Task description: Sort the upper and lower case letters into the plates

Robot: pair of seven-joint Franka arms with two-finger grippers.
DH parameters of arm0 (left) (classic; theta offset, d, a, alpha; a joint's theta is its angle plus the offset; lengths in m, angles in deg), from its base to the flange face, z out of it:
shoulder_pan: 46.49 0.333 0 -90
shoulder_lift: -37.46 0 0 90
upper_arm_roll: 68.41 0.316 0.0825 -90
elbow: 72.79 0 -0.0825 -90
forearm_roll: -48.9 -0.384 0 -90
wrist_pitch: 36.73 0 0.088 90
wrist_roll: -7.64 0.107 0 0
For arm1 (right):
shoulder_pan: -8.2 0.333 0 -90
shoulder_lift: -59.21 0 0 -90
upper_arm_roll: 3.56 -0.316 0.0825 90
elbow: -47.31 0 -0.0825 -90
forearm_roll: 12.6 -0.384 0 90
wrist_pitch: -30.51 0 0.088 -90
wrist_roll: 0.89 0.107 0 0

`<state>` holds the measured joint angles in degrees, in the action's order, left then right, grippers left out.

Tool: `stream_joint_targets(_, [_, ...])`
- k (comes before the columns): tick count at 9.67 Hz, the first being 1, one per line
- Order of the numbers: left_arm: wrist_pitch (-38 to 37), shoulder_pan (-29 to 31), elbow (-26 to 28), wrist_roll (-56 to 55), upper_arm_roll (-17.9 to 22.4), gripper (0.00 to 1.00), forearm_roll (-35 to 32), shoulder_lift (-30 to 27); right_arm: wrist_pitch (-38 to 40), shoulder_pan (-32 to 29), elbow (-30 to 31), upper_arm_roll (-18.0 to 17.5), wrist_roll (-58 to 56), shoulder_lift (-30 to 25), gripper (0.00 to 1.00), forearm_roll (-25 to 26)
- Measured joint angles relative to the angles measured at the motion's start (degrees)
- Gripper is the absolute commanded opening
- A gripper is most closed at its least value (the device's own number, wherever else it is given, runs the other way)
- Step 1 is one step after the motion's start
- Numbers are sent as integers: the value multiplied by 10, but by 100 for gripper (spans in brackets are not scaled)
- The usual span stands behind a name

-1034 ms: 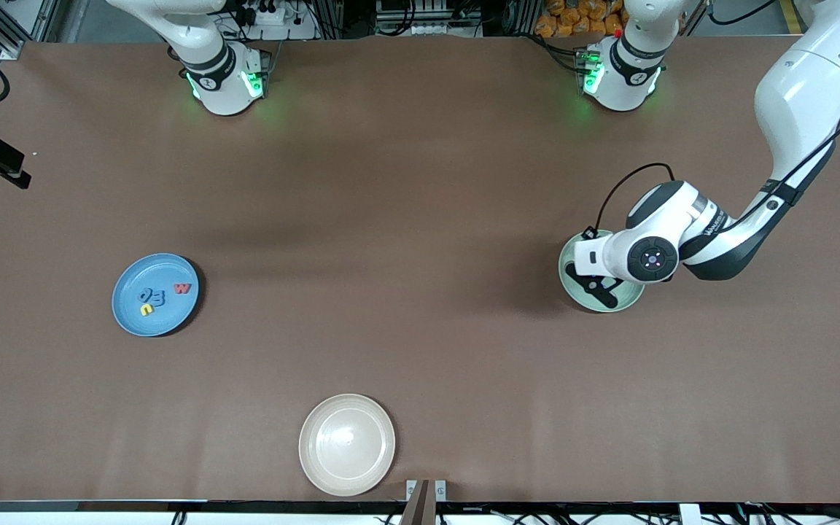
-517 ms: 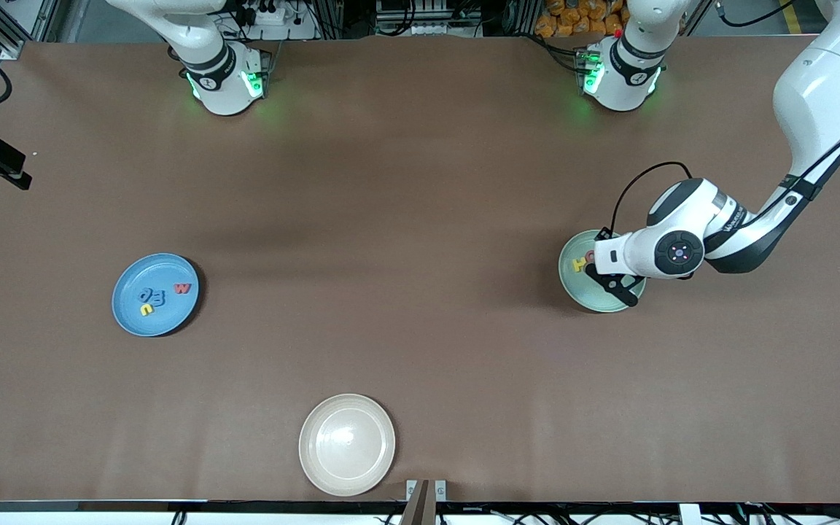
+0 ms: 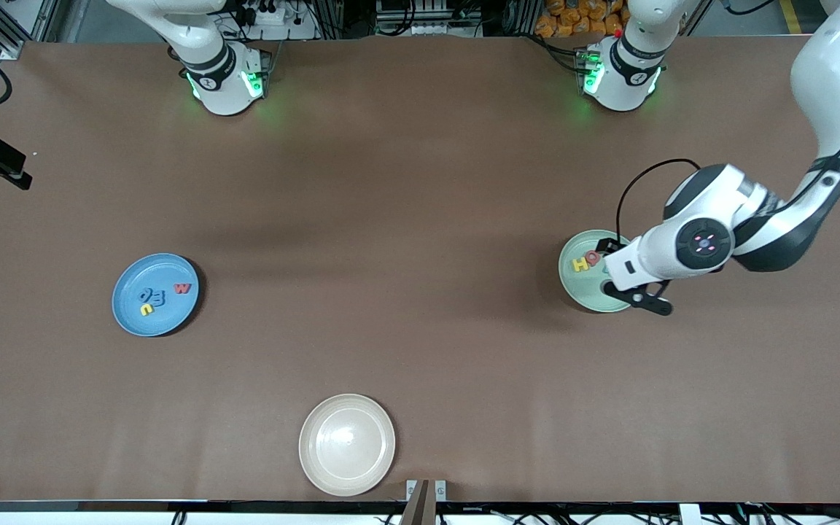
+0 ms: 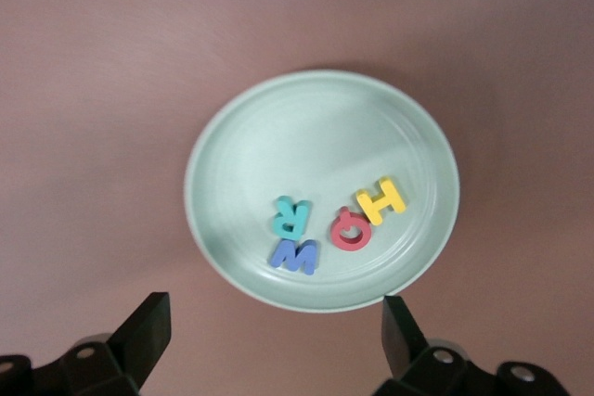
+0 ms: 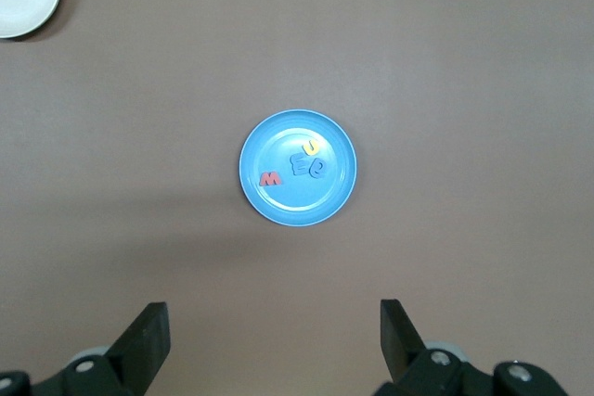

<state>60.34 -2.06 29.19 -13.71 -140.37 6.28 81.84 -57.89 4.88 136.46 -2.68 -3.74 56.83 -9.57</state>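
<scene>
A: Fig. a, left gripper [image 3: 635, 295]: where, and in what state?

B: Over the edge of the mint green plate [image 3: 577, 292] on the side toward the left arm's end of the surface [image 3: 420, 182]. Fingers [image 4: 147, 326] spread wide, nothing btwn them.

A: Plate contents?

B: 4 letters, per left wrist view: teal R [image 4: 289, 216], blue W [image 4: 295, 255], red Q [image 4: 350, 227], yellow H [image 4: 381, 199]. R and W touching; Q just beside H. All lie flat in the plate.

A: Fig. b, right gripper [image 5: 274, 345]?

B: Seen at the edge of the front view. Its own wrist view shows it high above the blue plate [image 3: 128, 310], fingers [image 5: 148, 331] apart, empty. Arm waits.

A: Blue plate contents?

B: Red w [image 3: 182, 288], two blue letters [image 3: 152, 296] side by side, small yellow letter [image 3: 146, 309] touching them. Which blue letters, cannot tell.

A: Anything else on the surface?

B: Cream-white plate [image 3: 314, 467], nearest the front camera, well apart from both others. Blue plate is toward the right arm's end, mint green toward the left arm's.
</scene>
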Motion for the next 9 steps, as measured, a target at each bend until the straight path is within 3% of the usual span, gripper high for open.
stream_joint_targets(5, [-133,14,-210,-14,-70,100,2,-13,2,0,0,1,0,0,100,0])
stream_joint_targets(9, [-153,142,-253,-11,-193,100,2,-26,1,0,0,1,0,1,100,-3])
